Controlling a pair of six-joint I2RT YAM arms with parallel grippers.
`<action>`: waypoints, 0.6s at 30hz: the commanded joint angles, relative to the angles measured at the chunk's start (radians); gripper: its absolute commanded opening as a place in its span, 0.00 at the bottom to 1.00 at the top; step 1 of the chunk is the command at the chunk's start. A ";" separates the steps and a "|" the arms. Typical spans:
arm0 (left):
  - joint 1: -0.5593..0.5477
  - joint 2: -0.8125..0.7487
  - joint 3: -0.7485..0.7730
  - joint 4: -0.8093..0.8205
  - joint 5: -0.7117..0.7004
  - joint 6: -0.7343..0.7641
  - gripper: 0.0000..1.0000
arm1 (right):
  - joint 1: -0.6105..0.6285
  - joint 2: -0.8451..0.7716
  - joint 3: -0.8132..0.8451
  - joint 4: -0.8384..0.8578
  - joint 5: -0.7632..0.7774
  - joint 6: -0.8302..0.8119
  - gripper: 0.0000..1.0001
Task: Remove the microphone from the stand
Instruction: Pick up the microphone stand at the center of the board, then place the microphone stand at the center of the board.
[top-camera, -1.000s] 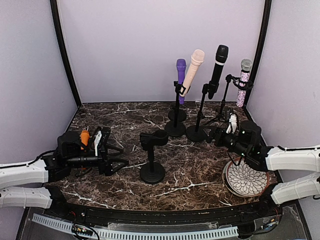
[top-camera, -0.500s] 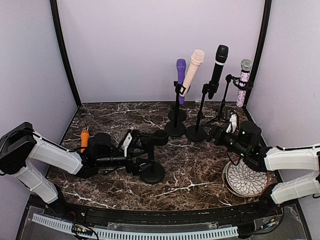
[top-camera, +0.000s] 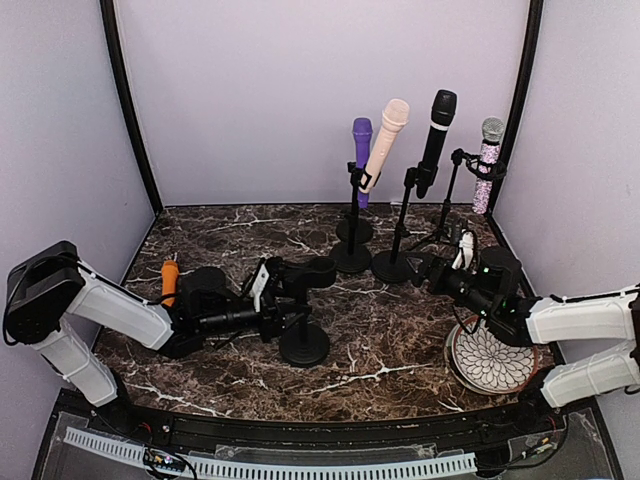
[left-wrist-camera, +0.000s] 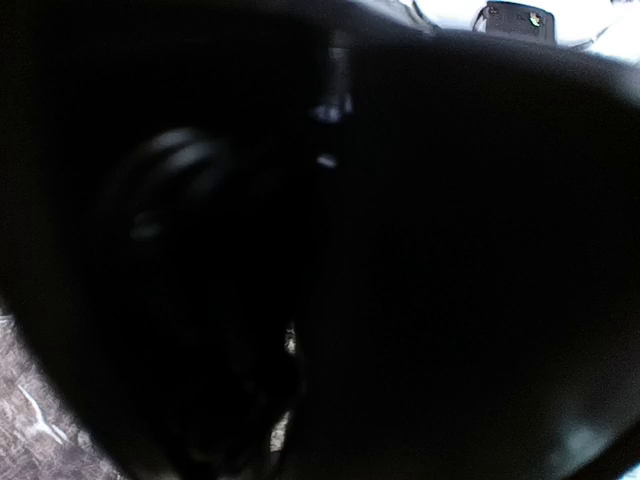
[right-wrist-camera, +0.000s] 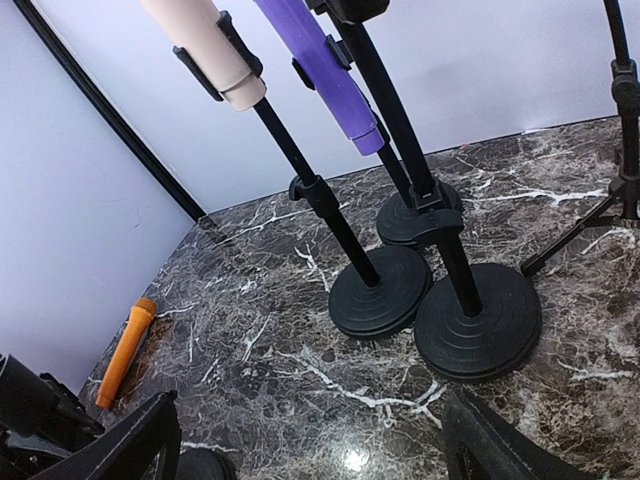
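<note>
Across the counter (top-camera: 230, 230), the short stand (top-camera: 304, 345) sits right at my left end effector (top-camera: 272, 305), whose opening I cannot tell, but the pink microphone (right-wrist-camera: 205, 45), clipped steeply head-up, lies ahead of and above my right end effector (right-wrist-camera: 310, 405), spread wide and the nearer one.

patterned plate (top-camera: 497, 366): near-right on table | dark marble table (top-camera: 385, 345) | lilac walls (top-camera: 250, 90)
</note>
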 joint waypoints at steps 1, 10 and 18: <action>-0.005 -0.030 -0.008 0.039 -0.047 0.033 0.24 | -0.004 0.013 -0.010 0.076 -0.002 0.015 0.91; 0.079 -0.136 0.017 -0.053 -0.086 0.127 0.07 | -0.004 0.029 0.000 0.083 -0.008 0.016 0.90; 0.295 -0.011 0.220 -0.033 -0.026 0.213 0.07 | -0.004 0.059 0.009 0.108 -0.015 0.021 0.90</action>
